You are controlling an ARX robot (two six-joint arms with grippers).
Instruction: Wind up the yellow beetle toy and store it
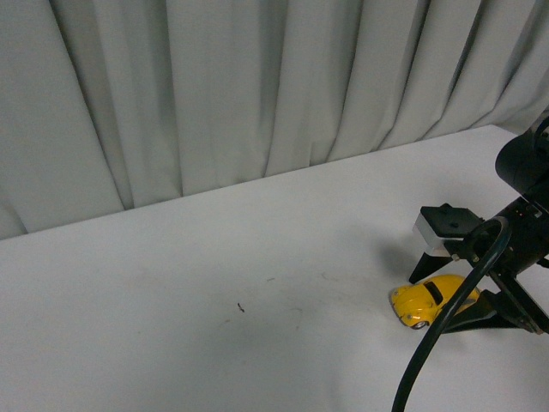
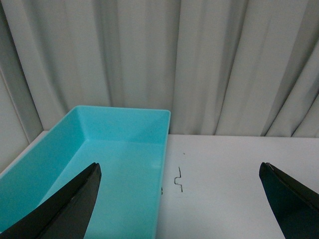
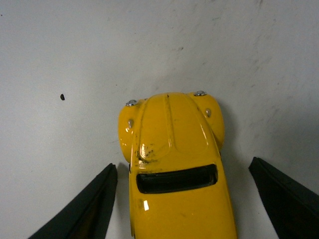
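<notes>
The right gripper (image 3: 182,164) is nearest the lens, its two black fingers spread wide and released, one on each side of the beetle (image 3: 174,144). Neither finger presses on it; one tip is just beside its flank and the other stands clearly apart.

In the front view the beetle sits on its wheels on the white table (image 1: 171,326) at about 4 o'clock, nose toward 9 o'clock. A black cable (image 1: 433,352) loops across its rear. A small dark speck (image 1: 240,306) lies on the table toward 9 o'clock of the car, well apart. A grey curtain (image 1: 214,86) hangs behind the table at 12 o'clock.

The left gripper (image 2: 179,167) is also released, fingers far apart and holding nothing. Its camera shows a turquoise bin (image 2: 119,122) on the table, with a thin bent mark (image 2: 178,180) just beside its rim.
</notes>
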